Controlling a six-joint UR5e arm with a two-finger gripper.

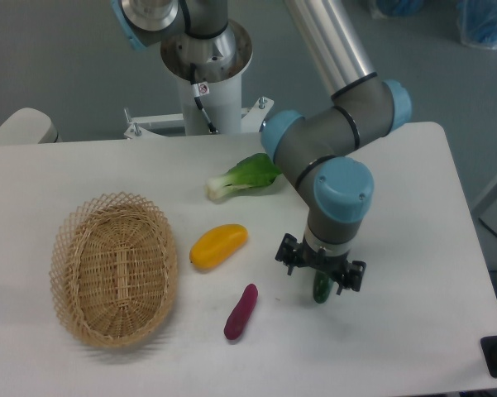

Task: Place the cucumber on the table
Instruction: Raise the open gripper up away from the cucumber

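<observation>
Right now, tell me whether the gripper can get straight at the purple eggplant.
Probably yes: the gripper looks open above the small dark green cucumber. The way looks free; the slim purple eggplant lies alone on the white table.

Gripper (321, 277) open above cucumber (322, 289) on table (413, 248) — eggplant (241, 311), basket (114, 269) to its left.

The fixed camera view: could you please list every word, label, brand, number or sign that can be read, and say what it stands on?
No text can be read in this view.
A small white tag with a red mark hangs near the top of the robot's white pedestal; too small and blurred to read.
The arm, the basket and the vegetables show no print.
</observation>
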